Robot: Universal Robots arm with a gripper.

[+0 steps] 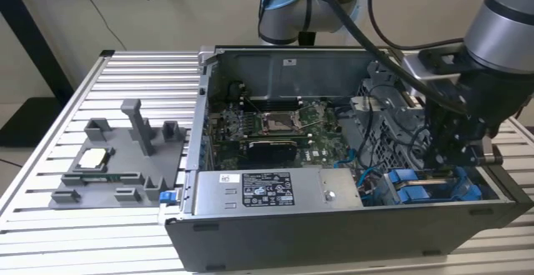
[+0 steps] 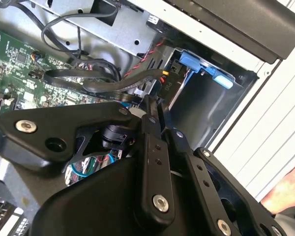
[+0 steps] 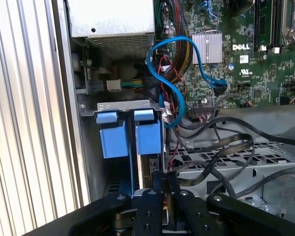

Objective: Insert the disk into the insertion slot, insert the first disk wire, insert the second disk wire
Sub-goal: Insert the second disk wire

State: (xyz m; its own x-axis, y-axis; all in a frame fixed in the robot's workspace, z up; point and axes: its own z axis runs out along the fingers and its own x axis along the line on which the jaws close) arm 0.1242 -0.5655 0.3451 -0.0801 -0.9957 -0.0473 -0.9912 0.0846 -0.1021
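gripper [image 3: 160, 189] down at the disk [image 3: 148, 169] — seated in the insertion slot [image 3: 123, 105].

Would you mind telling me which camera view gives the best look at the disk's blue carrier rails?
The first wrist view: the disk faces the camera, both blue rails plain, seated in the insertion slot. The exterior view shows the rails partly behind the gripper; the second wrist view shows one blue end.
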